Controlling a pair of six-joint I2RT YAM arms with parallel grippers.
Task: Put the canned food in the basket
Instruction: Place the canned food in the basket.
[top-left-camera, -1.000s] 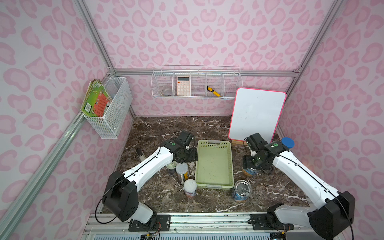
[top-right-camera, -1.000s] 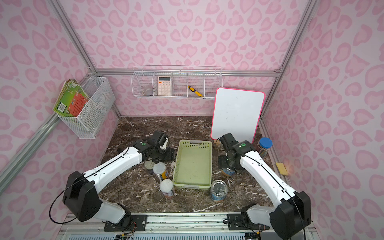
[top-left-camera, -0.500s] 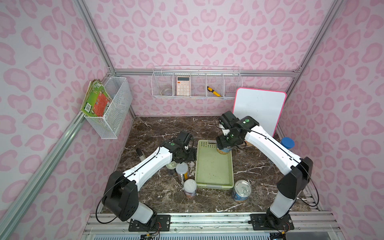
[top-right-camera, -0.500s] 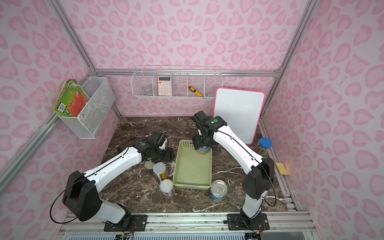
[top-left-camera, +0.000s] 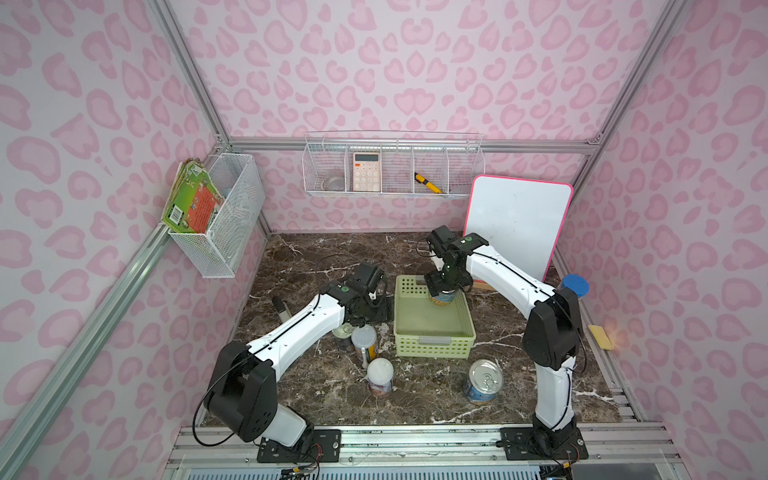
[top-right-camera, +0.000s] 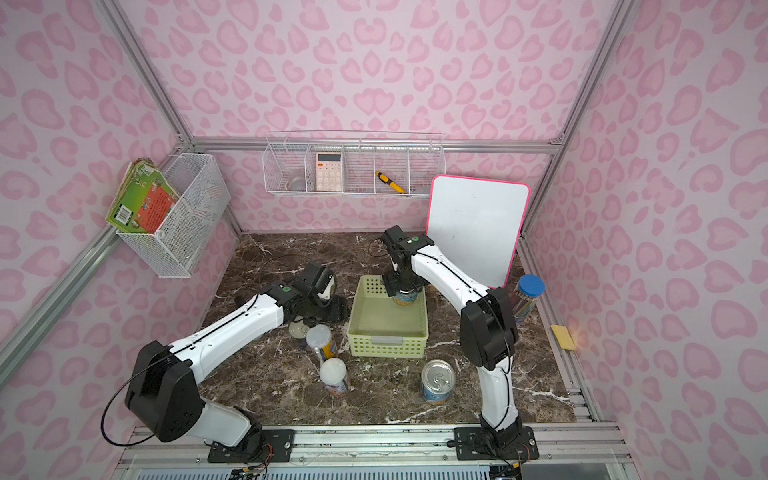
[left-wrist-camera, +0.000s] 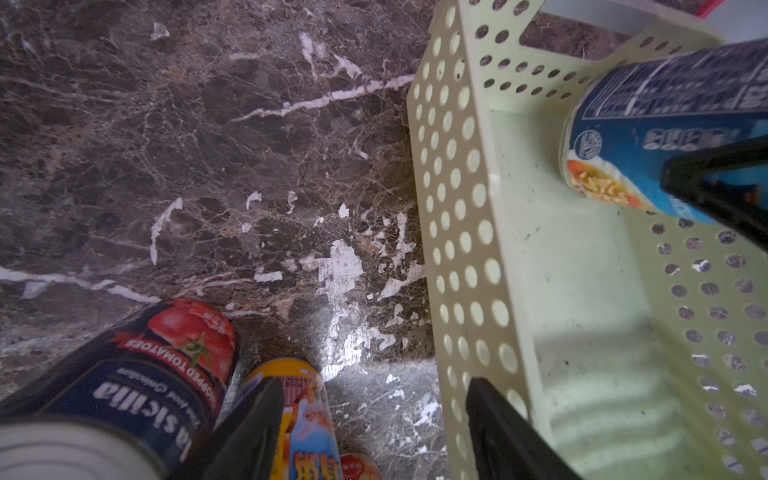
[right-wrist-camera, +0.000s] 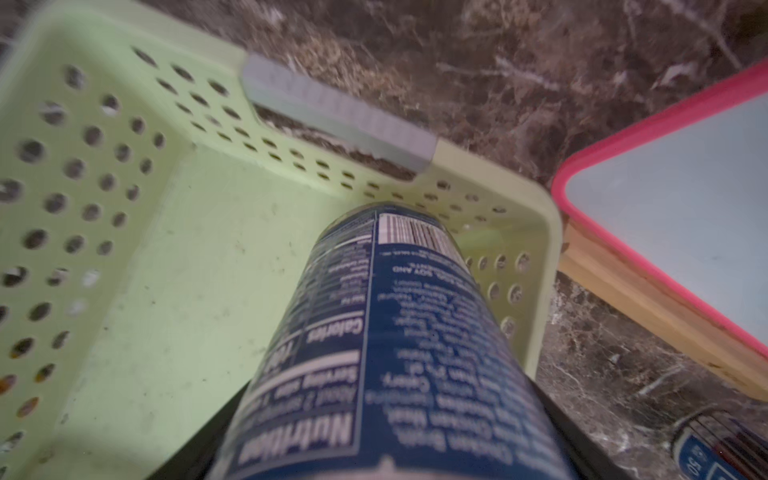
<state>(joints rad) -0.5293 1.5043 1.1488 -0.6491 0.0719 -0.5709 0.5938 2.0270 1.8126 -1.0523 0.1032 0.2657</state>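
The light-green basket (top-left-camera: 432, 345) (top-right-camera: 386, 345) sits mid-table. My right gripper (top-left-camera: 446, 287) (top-right-camera: 405, 289) (right-wrist-camera: 390, 449) is shut on a blue-labelled can (top-left-camera: 443, 298) (left-wrist-camera: 648, 166) (right-wrist-camera: 395, 332), held upright low inside the basket's far right corner; whether it touches the floor I cannot tell. My left gripper (top-left-camera: 371, 312) (left-wrist-camera: 374, 432) is open above the marble, just left of the basket wall. Beside it stand a dark tomato can (top-left-camera: 343, 332) (left-wrist-camera: 137, 386) and two white-capped cans, one orange-yellow and one with a reddish label. Another blue can (top-left-camera: 482, 380) stands in front of the basket.
A pink-rimmed whiteboard (top-left-camera: 517, 228) leans at the back right, close behind my right arm. A blue-lidded pencil tube (top-left-camera: 573, 287) stands by the right wall, with a yellow sponge (top-left-camera: 600, 336) near it. White wire baskets (top-left-camera: 392, 170) (top-left-camera: 220, 220) hang on the walls.
My right arm has carried the blue can from the right side of the table to the basket's far end and lowered it into the corner. The left arm has stayed put.
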